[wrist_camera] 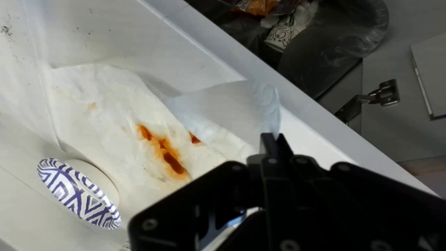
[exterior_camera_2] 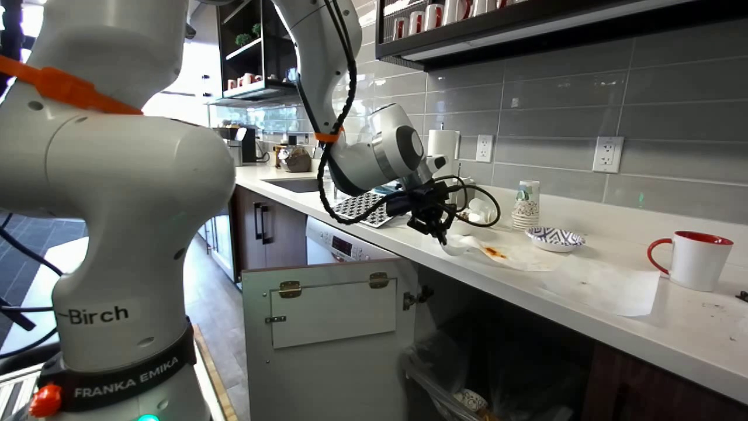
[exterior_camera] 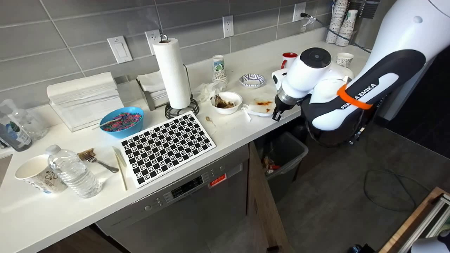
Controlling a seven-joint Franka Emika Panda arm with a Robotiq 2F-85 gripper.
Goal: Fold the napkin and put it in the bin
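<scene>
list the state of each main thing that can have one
Napkin: stained, one edge lifted
Gripper: shut; hold on anything unclear
Bin: open-topped, partly filled
Cabinet door: open
Dishwasher: shut, marked DIRTY
Blue bowl: holding coloured bits
White bowl: dark scraps inside
Patterned bowl: upright
Red-rimmed mug: upright
Water bottle: upright, capped

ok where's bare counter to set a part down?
Counter: bare strip at the front edge, before the paper cup and water bottle; another patch bordered by checkerboard, white bowl and stained napkin, a few crumbs at its checkerboard side. Crowded: behind the checkerboard, with blue bowl, paper towel roll and paper stacks. I'd avoid the napkin, with the pincer there.
</scene>
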